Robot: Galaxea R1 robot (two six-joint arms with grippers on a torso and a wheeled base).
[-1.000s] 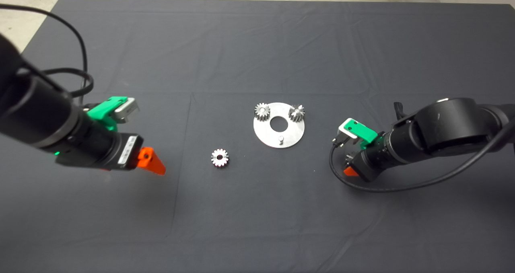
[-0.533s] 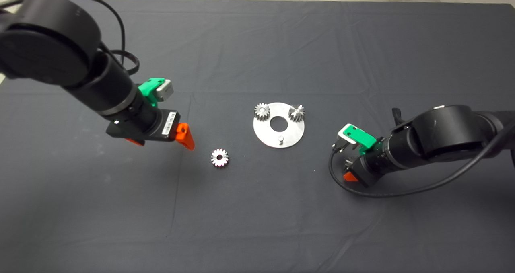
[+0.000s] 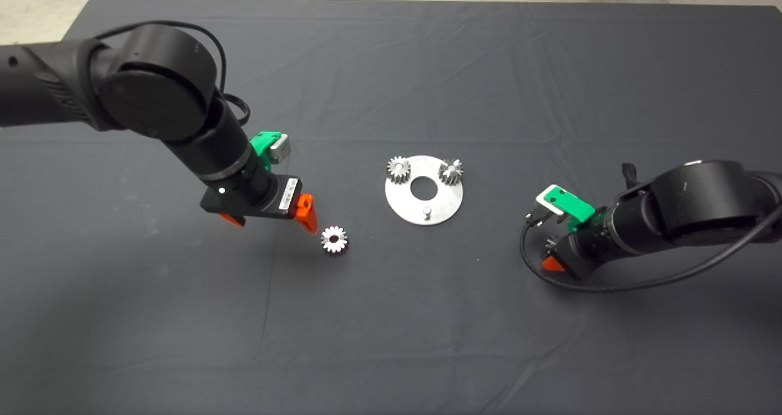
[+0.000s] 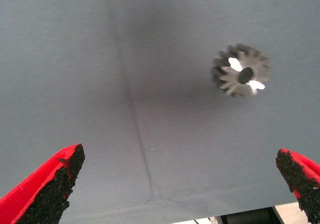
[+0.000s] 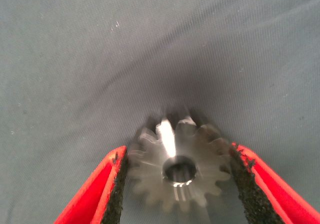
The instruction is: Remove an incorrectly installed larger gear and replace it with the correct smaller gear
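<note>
The smaller gear (image 3: 334, 239), bright silver with a dark central hole, lies loose on the mat left of the round metal plate (image 3: 443, 204). It also shows in the left wrist view (image 4: 242, 76). My left gripper (image 3: 275, 222) is open and empty, just left of this gear. My right gripper (image 3: 553, 263), right of the plate, is shut on the larger gear (image 5: 177, 171), whose flaring teeth sit between both pads above the mat. In the head view this gear is partly hidden by the gripper.
The plate has a central hole, two gears at its back, one on the left (image 3: 398, 169) and one on the right (image 3: 451, 172), and a bare pin (image 3: 427, 211) at its front. A black cable (image 3: 611, 285) loops below the right arm. Pale floor lies beyond the mat's far edge.
My left arm has swung right and come down close to the loose gear. My right arm has drawn a little right and toward the front, away from the plate.
</note>
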